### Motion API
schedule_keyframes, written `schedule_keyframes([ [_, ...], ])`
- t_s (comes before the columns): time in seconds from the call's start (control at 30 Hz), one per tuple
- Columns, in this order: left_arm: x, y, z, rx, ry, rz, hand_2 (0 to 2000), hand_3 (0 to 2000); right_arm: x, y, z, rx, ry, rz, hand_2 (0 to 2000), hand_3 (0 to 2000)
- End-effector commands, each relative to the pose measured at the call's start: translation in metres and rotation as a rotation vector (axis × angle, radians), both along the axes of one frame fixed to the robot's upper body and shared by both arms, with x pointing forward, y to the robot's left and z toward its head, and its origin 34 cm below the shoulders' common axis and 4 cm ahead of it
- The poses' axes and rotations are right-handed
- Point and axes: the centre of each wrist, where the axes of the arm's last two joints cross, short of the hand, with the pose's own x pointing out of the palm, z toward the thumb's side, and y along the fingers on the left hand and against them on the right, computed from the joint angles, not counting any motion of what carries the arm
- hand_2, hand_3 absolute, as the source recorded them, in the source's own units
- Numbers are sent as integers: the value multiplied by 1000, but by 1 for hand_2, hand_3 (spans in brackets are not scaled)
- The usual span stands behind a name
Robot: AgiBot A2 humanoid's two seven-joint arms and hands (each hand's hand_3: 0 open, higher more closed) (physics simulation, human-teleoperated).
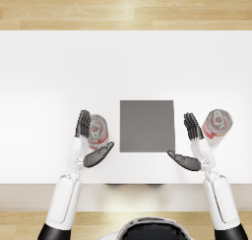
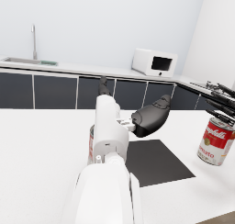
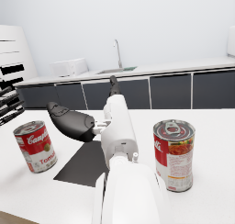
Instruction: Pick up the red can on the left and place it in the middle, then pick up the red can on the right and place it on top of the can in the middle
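Note:
Two red soup cans stand upright on the white table. The left can (image 1: 98, 131) sits just left of the dark grey mat (image 1: 147, 126). My left hand (image 1: 92, 158) is open around it, fingers (image 1: 82, 124) on its outer side and thumb spread below it; no grip shows. In the left wrist view my forearm hides all but a sliver of this can (image 2: 91, 145). The right can (image 1: 216, 125) stands right of the mat. My right hand (image 1: 194, 161) is open just left of it, apart from it. In the right wrist view the right can (image 3: 173, 154) is beside my forearm.
The table's near edge (image 1: 126, 185) runs just behind both wrists. A kitchen counter with a sink (image 2: 27, 61) and a white microwave (image 2: 154, 62) lines the far wall.

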Motion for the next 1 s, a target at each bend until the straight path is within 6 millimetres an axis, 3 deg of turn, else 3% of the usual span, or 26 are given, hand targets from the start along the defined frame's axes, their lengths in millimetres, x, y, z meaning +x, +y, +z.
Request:
schedule_keyframes([
  [0.03,0,0,0,0,0,0,0,0,0,0,0,0,0,0,0,0],
  [0.7,1,-6,-6,7,24,-21,0,0,1,6,-6,-7,24,21,0,0],
  [0.87,4,8,14,-34,-152,-17,0,0,-2,-4,23,96,-147,-110,0,0],
  [1.0,7,24,27,106,-253,103,0,0,-5,-33,40,-27,-279,-304,0,0],
])
